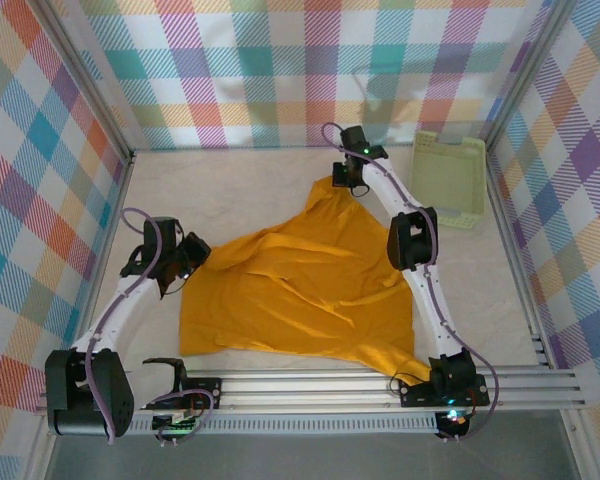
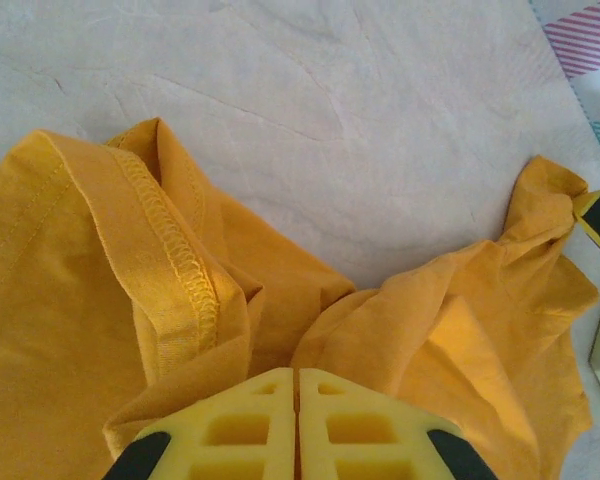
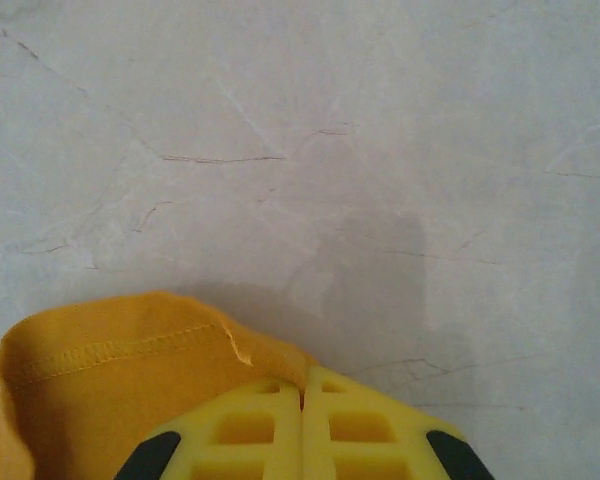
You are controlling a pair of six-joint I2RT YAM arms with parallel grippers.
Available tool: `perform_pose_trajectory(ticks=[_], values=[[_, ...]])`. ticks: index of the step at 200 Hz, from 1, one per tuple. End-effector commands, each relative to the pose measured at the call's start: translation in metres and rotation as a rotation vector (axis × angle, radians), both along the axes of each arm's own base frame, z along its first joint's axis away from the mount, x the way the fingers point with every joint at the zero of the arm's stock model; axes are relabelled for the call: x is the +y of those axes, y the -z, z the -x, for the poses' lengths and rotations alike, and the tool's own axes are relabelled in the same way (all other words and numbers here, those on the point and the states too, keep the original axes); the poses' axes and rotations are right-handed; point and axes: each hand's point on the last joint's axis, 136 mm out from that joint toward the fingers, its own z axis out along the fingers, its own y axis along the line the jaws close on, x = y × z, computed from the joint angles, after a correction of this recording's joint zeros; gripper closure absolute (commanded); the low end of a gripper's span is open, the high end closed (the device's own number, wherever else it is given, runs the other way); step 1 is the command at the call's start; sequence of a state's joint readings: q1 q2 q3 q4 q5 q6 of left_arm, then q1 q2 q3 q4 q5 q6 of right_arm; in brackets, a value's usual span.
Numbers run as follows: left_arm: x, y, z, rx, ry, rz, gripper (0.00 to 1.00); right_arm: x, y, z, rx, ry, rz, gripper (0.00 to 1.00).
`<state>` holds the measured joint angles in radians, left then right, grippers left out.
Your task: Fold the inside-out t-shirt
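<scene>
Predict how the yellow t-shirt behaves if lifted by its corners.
Likely floppy: the t-shirt lies creased and bunches at the left hand. Probably light: thin cloth, narrow stitched hem. Would likely sag between that and the right hand, not hold shape.

The table (image 1: pixel 230 190) lies open beyond the t-shirt (image 1: pixel 300 290); basket (image 1: pixel 452 180) blocks far-right corner.

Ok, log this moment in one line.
left gripper: shut on t-shirt edge | right gripper: shut on t-shirt far corner | basket: far right, apart
</scene>
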<state>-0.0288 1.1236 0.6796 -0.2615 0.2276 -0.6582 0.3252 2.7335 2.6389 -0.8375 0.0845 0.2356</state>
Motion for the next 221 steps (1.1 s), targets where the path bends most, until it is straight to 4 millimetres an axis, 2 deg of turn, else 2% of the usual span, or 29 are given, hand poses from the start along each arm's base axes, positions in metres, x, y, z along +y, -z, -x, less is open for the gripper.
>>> perform_pose_trajectory(ticks=[1,16,20,24,25,47,82,105,119,132,146,162,173,200,221], values=[[-0.006,-0.010,0.008,-0.039,0.032,0.003,0.92,-0.012,-0.108,0.004,-0.134,0.043,-0.047,1.00],[-0.007,-0.015,0.014,-0.067,0.035,0.004,0.91,-0.029,-0.145,0.020,-0.157,0.096,-0.068,1.00],[-0.007,-0.013,0.018,-0.055,0.036,0.004,0.91,-0.033,-0.150,0.025,-0.155,0.106,-0.077,1.00],[-0.007,-0.008,0.023,-0.037,0.037,0.002,0.91,-0.036,-0.164,0.031,-0.170,0.115,-0.092,1.00],[-0.007,-0.010,0.024,-0.041,0.037,0.002,0.91,-0.037,-0.160,0.033,-0.163,0.116,-0.091,1.00],[-0.009,0.003,0.039,-0.001,0.044,-0.004,0.91,-0.050,-0.193,0.079,-0.199,0.134,-0.142,1.00],[-0.008,0.040,0.069,0.120,0.035,-0.015,0.90,-0.079,-0.179,0.167,-0.155,0.207,-0.169,1.00],[-0.003,0.064,0.090,0.194,-0.008,-0.017,0.86,-0.101,-0.148,0.227,-0.101,0.289,-0.185,1.00],[-0.003,0.075,0.100,0.229,-0.019,-0.007,0.77,-0.111,-0.128,0.259,-0.066,0.324,-0.196,1.00],[-0.001,0.085,0.110,0.268,-0.031,-0.010,0.71,-0.124,-0.111,0.286,-0.034,0.363,-0.187,1.00],[0.004,0.086,0.116,0.287,-0.040,-0.036,0.66,-0.140,-0.094,0.310,-0.004,0.411,-0.168,1.00],[0.010,0.076,0.114,0.272,-0.047,-0.075,0.63,-0.154,-0.079,0.326,0.016,0.455,-0.165,1.00],[0.002,0.063,0.106,0.223,-0.002,-0.068,0.63,-0.156,-0.074,0.331,0.026,0.458,-0.181,1.00],[-0.011,0.041,0.107,0.238,0.114,-0.265,0.58,-0.148,-0.079,0.327,0.016,0.436,-0.223,1.00],[-0.017,0.040,0.117,0.287,0.170,-0.437,0.50,-0.144,-0.085,0.320,0.005,0.428,-0.246,1.00]])
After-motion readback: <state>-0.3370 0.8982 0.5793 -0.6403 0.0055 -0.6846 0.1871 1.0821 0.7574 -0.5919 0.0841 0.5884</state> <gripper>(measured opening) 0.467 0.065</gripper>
